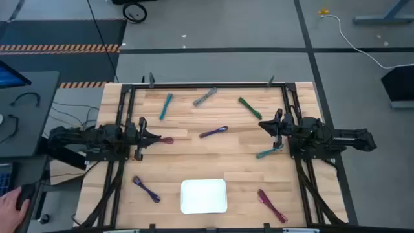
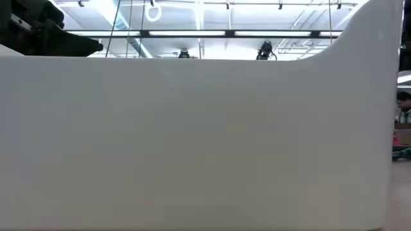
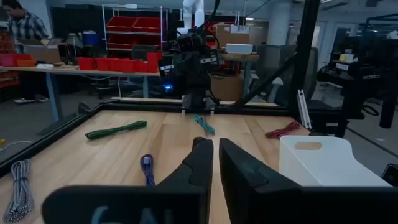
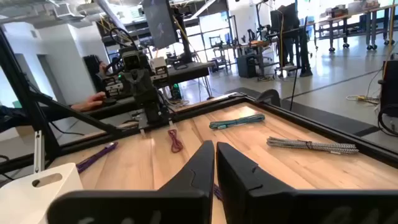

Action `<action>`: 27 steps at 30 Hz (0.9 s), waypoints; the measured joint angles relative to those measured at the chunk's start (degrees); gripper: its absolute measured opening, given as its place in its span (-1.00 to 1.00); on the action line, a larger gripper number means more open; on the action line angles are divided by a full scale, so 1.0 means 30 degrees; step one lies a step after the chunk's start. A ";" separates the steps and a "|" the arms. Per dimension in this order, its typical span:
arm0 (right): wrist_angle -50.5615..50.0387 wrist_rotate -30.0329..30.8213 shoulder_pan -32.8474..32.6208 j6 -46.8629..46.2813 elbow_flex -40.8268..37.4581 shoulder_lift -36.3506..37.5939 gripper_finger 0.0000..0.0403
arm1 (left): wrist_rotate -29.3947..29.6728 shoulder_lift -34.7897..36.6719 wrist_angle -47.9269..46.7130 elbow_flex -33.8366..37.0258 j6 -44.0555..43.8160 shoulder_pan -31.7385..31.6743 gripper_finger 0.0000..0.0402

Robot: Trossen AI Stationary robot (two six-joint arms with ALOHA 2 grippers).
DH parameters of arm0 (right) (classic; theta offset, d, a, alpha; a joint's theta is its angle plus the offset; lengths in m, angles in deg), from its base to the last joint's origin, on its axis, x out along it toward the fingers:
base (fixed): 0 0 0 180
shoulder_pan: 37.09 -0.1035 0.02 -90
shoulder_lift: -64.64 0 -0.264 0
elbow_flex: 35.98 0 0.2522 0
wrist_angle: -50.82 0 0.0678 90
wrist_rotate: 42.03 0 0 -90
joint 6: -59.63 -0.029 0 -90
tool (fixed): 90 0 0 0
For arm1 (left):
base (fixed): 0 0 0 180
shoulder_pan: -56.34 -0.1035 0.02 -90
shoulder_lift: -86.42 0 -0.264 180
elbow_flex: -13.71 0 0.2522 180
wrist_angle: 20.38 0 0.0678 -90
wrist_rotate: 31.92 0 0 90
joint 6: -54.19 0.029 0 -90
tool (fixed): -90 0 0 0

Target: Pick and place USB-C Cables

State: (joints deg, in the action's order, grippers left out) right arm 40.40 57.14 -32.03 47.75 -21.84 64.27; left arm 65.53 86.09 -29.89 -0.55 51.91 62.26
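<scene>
Fingers of both grippers clenched, grasping nothing; left gripper (image 1: 155, 138) and right gripper (image 1: 264, 124) hover at opposite desk (image 1: 194, 168) sides.
Cables (image 1: 213, 132) lie scattered across desk; white bin (image 1: 204, 196) near front edge.

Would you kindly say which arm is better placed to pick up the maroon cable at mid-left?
Left: its claw sits right beside the short maroon cable, while the right claw waits across the wooden table.

White bin (image 1: 204, 196) on wooden table (image 1: 194, 162); red bins (image 3: 124, 62) behind.
</scene>
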 joint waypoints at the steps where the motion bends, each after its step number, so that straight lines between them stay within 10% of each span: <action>1: 0.0000 0.0000 0.0000 0.0000 0.0007 0.0003 -0.88 | -0.0004 -0.0002 0.0000 0.0003 0.0000 -0.0004 -0.85; 27: 0.0000 0.0000 0.0004 0.0000 0.0000 -0.0001 -0.88 | -0.0004 -0.0007 0.0000 0.0003 0.0000 0.0003 -0.82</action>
State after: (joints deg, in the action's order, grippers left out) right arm 40.40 57.14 -32.02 47.75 -21.84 64.27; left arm 65.52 86.06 -29.89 -0.54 51.91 62.27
